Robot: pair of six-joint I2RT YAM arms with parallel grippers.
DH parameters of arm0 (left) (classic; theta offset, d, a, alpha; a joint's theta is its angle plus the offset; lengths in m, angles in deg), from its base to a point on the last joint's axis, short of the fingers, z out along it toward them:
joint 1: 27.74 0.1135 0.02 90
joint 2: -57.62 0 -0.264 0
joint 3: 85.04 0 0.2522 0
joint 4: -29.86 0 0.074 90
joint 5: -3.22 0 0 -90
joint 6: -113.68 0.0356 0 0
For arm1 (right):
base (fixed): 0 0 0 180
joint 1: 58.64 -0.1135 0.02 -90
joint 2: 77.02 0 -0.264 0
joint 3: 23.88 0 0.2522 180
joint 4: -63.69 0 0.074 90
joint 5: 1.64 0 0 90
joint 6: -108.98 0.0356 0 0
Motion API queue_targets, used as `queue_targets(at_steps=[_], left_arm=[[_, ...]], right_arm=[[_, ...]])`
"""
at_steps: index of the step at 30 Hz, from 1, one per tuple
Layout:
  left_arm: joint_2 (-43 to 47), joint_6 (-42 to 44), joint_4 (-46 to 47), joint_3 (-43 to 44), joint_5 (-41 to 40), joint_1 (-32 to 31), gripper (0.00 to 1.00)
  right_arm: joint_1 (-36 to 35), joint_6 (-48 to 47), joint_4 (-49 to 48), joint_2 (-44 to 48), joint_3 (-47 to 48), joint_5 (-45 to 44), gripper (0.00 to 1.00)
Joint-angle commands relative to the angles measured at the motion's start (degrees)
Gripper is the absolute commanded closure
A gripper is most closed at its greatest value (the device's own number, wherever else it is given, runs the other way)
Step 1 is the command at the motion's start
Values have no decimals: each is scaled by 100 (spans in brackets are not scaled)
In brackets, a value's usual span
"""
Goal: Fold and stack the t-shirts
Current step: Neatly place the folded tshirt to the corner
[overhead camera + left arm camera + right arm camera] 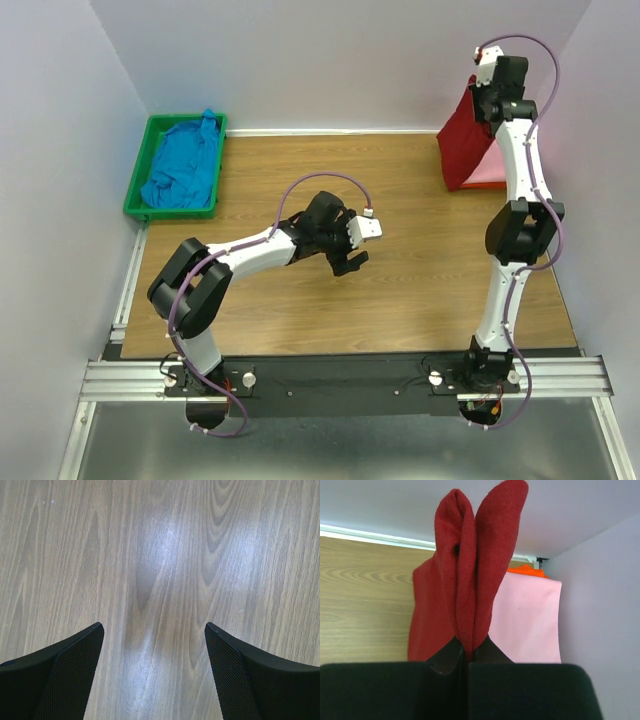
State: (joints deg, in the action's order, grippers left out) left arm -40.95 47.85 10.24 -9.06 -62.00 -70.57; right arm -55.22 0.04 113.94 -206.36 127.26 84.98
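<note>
Three t-shirts in view, each a soft plain cloth.

Dark red t-shirt: raised at the far right and hanging as a limp wedge from the right gripper. Its lower hem comes down onto or just above the light pink t-shirt; I cannot tell if they touch. From the right wrist, the black fingers are clenched tight on the red cloth. Two rounded folds of fine knit stand up above them, pressed side by side.

Light pink t-shirt: lies flat and smooth with straight edges, at the far right against the wall, partly covered by the red drape. A sliver of an orange item shows past its far edge; shape unclear.

Bright blue t-shirt: a crumpled, creased heap inside the green plastic bin at the far left corner, with one bunch rising over the far rim.

Left gripper: hovers over the middle of the wood-grain table, jaws spread wide, nothing between them. Its black fingers have fine mesh-textured inner faces. The tabletop below them is matte with a soft glare.
</note>
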Motion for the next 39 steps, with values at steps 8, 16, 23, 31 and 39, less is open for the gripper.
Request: queue_targets(at_steps=[8, 16, 23, 31, 39], left_arm=[[39, 80, -230, 203, -60, 11, 11], [-66, 89, -450, 379, 36, 11, 11], [-146, 150, -819, 528, 186, 11, 11], [187, -289, -785, 511, 484, 388, 11], [891, -720, -670, 546, 502, 995, 11]], right_arm=[[563, -294, -599, -443, 166, -58, 99], [967, -514, -1187, -768, 105, 30, 99], [1213, -760, -1521, -1199, -141, 101, 99], [1477, -568, -1909, -1323, -124, -699, 8], [1469, -418, -1909, 30, -1036, -173, 0]])
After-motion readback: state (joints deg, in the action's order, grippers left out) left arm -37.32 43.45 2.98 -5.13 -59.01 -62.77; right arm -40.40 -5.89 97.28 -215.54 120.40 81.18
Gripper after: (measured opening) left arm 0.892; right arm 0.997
